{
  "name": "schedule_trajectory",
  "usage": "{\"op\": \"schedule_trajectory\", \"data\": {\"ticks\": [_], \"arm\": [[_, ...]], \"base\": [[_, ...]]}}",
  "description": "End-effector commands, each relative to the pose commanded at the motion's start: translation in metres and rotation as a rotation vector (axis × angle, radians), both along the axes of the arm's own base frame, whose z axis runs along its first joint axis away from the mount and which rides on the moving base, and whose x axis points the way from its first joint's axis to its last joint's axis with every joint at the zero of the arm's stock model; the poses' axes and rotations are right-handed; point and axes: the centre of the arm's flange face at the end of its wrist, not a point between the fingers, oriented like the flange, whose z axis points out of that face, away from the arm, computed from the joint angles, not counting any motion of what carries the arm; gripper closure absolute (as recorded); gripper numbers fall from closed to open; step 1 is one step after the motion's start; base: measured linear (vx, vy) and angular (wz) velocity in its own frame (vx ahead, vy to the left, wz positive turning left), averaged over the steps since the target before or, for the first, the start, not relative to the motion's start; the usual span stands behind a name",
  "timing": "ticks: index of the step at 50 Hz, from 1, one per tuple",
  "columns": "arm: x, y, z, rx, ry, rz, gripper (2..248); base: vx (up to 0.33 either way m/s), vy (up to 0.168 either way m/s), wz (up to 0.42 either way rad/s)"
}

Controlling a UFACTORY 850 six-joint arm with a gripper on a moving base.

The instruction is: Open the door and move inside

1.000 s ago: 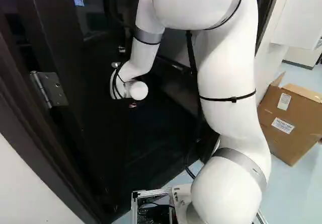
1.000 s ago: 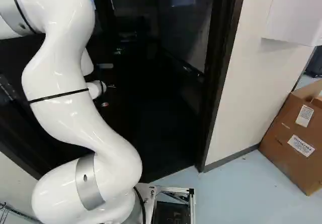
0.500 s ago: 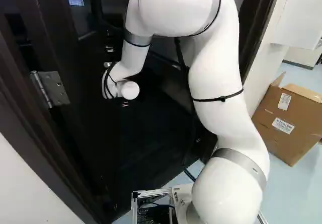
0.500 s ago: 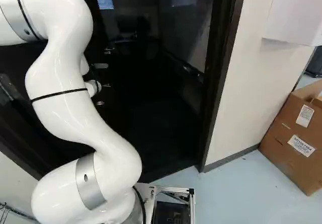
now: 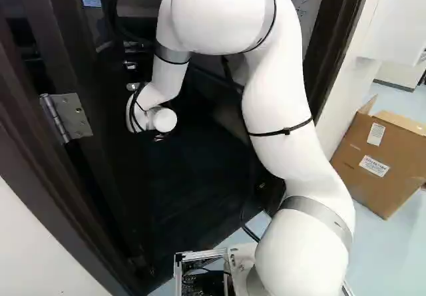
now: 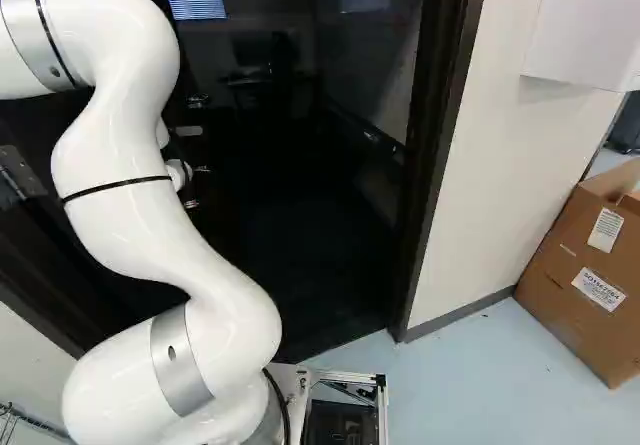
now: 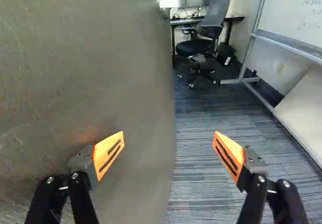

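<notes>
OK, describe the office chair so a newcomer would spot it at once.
Look past the edge of the open door, across the striped carpet, to the desk. The office chair stands at it. Its black seat, tall grey backrest and wheeled base set it apart from the desk and nearby whiteboard.

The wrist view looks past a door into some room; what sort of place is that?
Most likely an office or small meeting room: beyond the door are a wheeled swivel chair, a desk, and a whiteboard with writing on it.
</notes>
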Motion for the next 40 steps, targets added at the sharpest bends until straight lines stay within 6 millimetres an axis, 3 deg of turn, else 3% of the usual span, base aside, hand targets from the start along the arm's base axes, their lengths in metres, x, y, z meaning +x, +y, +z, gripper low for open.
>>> {"op": "schedule_trajectory", "data": {"ticks": [40], "arm": [[0.001, 0.045, -0.004, -0.014, -0.04, 0.122, 3]], "base": [[0.0, 0.0, 0.0]]}}
